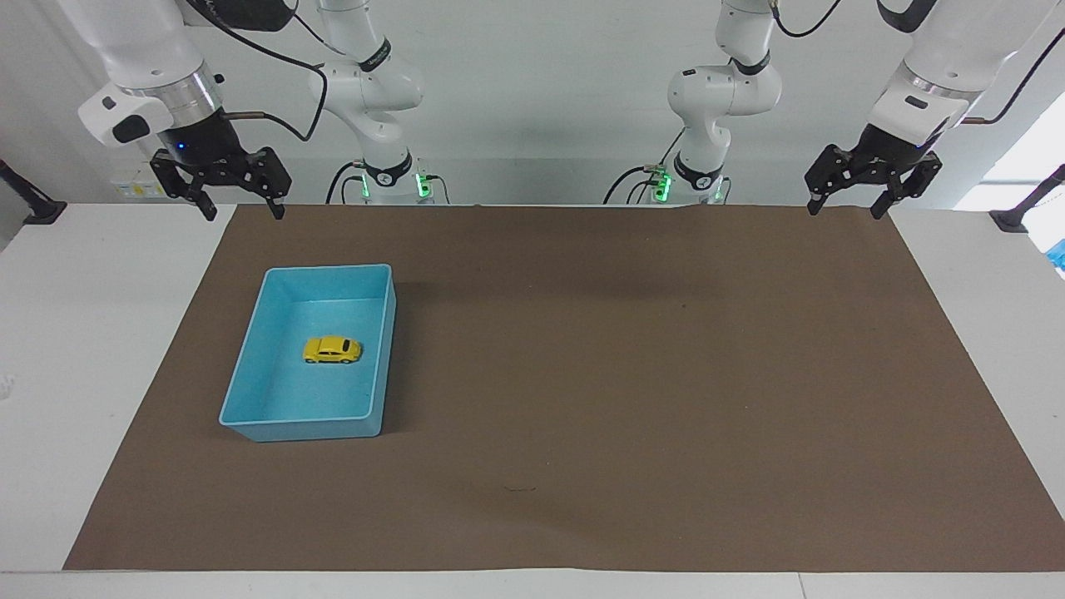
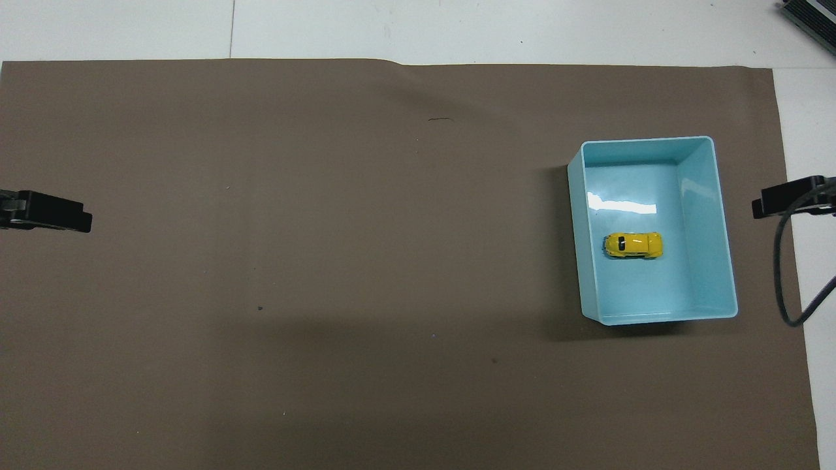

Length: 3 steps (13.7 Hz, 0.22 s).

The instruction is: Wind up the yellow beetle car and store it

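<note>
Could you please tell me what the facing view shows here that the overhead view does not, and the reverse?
Only the facing view shows much of both arms, with the left tool and right tool open, raised over the mat's corners nearest the robots, both waiting.

Only the overhead view shows a bright glare on the bin's floor and a dark device at the table's corner.

Both show the yellow car on its wheels inside the blue bin, apart from its walls, on the brown mat toward the right arm's end.
</note>
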### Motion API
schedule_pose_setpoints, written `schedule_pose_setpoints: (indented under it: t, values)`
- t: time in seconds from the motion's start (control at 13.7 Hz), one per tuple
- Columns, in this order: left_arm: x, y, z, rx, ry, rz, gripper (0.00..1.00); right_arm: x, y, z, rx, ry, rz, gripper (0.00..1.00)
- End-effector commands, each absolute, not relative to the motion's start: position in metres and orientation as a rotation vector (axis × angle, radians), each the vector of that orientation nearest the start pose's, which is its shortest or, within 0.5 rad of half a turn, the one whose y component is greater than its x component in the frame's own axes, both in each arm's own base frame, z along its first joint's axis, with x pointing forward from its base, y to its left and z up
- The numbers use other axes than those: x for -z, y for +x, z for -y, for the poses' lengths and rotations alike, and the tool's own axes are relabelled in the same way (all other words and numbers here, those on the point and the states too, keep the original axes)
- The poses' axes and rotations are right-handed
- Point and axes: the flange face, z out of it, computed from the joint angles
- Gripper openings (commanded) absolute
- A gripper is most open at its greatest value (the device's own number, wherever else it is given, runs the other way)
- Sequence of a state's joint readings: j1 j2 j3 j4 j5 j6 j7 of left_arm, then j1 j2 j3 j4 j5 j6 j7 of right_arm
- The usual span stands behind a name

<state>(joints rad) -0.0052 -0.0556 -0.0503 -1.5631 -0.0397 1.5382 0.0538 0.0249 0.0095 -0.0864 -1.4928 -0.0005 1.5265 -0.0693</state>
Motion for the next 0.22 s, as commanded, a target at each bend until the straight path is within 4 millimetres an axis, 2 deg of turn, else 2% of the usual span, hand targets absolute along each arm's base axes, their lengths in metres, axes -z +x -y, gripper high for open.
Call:
schedule_pose_setpoints:
  t: [0.0, 0.15]
  values:
    - [-0.6612, 0.5282, 0.0341, 0.048, -3.162, -0.180, 1.00, -0.6545, 0.5539, 0.0348, 0.038, -3.147, -0.020, 1.00]
    - [-0.6612, 0.5282, 0.0341, 0.048, -3.162, -0.180, 1.00, -0.6538, 0.5539, 0.0348, 0.036, -3.147, -0.017, 1.00]
